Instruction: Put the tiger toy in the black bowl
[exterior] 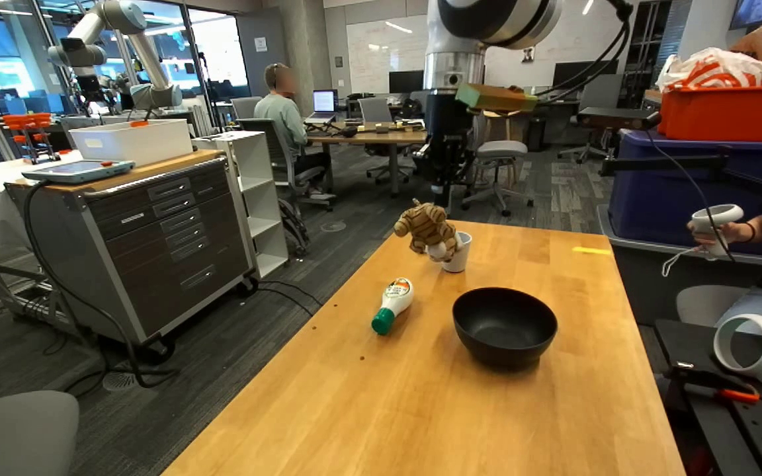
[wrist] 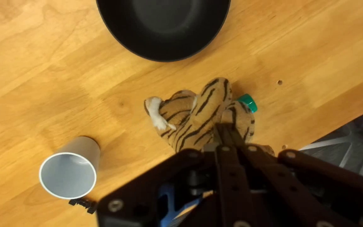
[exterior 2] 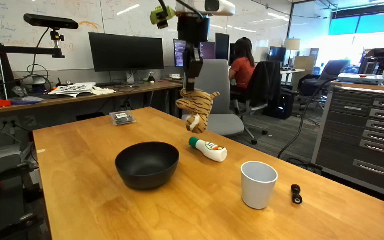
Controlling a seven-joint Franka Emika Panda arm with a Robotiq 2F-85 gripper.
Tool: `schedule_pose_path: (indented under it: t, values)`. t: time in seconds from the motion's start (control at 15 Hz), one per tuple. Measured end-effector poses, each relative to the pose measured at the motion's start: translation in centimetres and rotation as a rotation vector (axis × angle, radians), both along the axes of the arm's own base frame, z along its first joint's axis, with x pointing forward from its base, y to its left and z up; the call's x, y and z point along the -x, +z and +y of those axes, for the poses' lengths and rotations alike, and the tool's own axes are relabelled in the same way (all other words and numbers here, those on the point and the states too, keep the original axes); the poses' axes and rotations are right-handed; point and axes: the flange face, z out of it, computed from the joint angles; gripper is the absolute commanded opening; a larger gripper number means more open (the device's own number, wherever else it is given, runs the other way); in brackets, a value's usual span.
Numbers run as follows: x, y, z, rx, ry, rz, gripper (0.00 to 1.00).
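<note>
Above the table [exterior 2: 195,213], the striped tiger plush [exterior 2: 198,105] hangs to one side of the black bowl [exterior 2: 145,182], pinched in the nearly closed tool [wrist: 228,129]. Being held high probably lets it clear the green-capped bottle [exterior 2: 213,151] and the bowl's rim; the bowl stands upright, its mouth facing up to receive it.

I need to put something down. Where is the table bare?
Bare tabletop lies between the black bowl and the clear plastic case, and between bowl and cup. Crowded: around the bottle, with the gripper holding the tiger toy aloft nearby, and beside the cup, where a small black part lies.
</note>
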Motion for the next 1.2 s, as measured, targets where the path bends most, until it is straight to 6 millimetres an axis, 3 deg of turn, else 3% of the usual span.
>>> schedule_pose_path:
  t: [0.2,0.33,0.73,1.0,1.2]
  values:
    - [3.0,2.7,0.9,-0.043,0.093,0.049,0.00]
    - [5.2,2.8,1.5,-0.072,0.150,0.095,0.00]
    - [10.5,-2.2,2.5,-0.107,0.220,0.291,0.00]
    - [12.4,-4.8,2.8,-0.106,0.233,0.359,0.00]
    - [12.9,-5.5,2.9,-0.111,0.233,0.377,0.00]
